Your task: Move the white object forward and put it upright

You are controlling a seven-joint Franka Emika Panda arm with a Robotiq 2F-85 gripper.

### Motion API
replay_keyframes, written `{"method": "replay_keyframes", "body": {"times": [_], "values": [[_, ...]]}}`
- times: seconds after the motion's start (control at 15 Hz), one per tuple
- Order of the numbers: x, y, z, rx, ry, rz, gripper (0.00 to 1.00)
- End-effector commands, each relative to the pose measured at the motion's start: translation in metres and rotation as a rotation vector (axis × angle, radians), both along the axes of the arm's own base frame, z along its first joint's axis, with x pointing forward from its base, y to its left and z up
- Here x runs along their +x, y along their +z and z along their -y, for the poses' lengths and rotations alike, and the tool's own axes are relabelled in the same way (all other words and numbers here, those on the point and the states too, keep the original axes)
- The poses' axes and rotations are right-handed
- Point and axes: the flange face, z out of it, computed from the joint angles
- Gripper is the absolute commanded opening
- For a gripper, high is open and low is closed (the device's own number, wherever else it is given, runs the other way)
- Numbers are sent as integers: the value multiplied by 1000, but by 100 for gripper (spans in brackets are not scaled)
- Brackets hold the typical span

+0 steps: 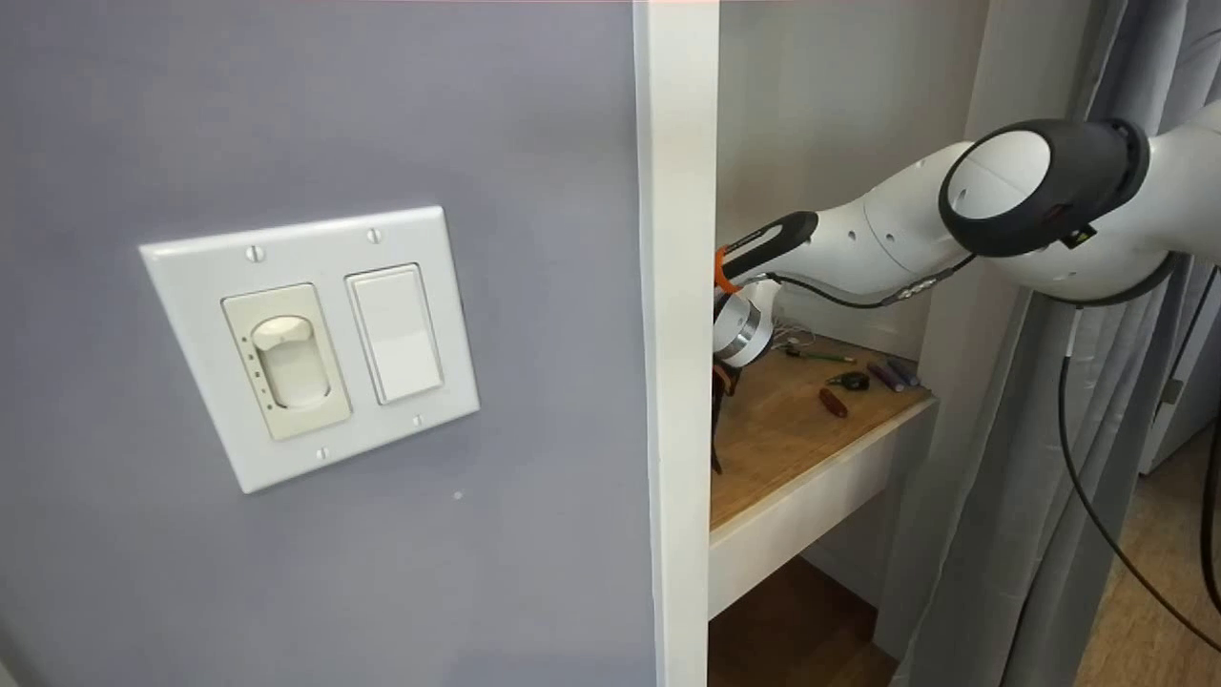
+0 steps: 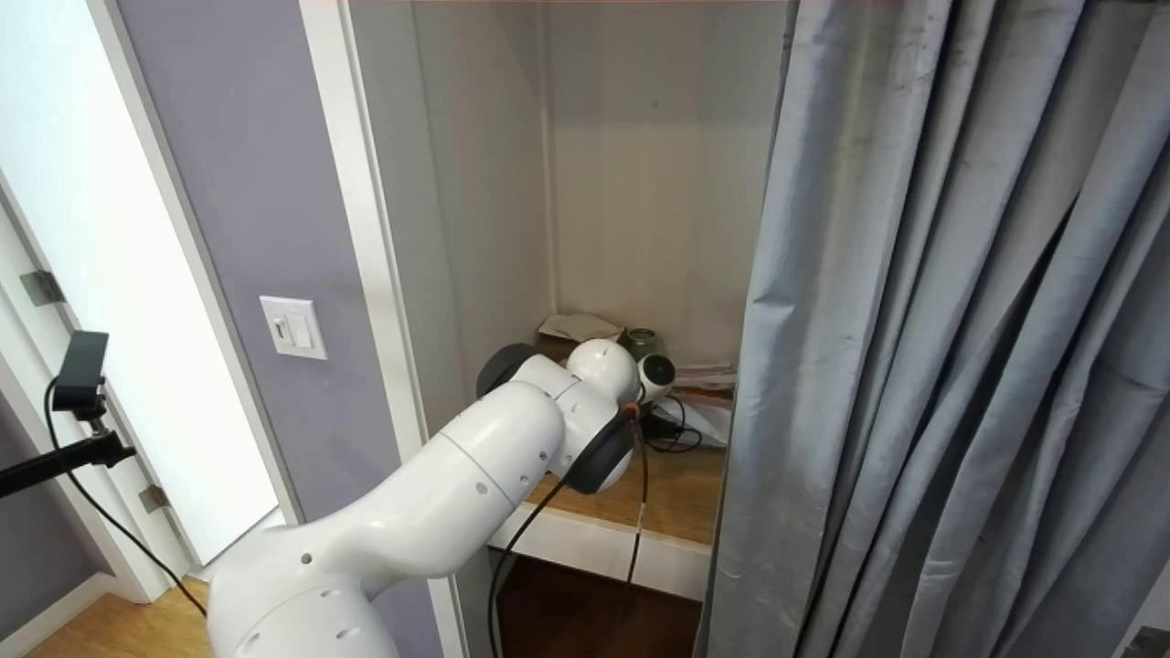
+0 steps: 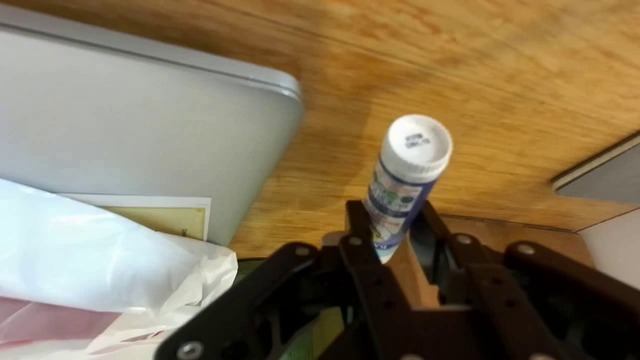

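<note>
The white object is a small tube with a white cap and a purple and white printed label. In the wrist view it sits between the two black fingers of my gripper, which close around its label. Its capped end sticks out past the fingertips and its lower end lies between the fingers. It looks slanted in this view; I cannot tell whether it touches the wooden shelf. In an exterior view my gripper shows only partly behind the white post. The tube is hidden in both exterior views.
A silver laptop and a white plastic bag lie beside the tube. Several small tools, including a red one, lie near the shelf edge. A white post and a grey curtain flank the alcove. A jar stands behind.
</note>
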Motion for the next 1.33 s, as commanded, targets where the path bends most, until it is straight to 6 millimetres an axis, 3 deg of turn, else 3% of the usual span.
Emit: {"method": "replay_keyframes", "body": {"times": [0.0,0.53,1.27], "values": [[-32,20,8,4,-12,6,7],[-92,29,31,-39,-18,-33,7],[-88,1,51,-94,6,-47,7]]}}
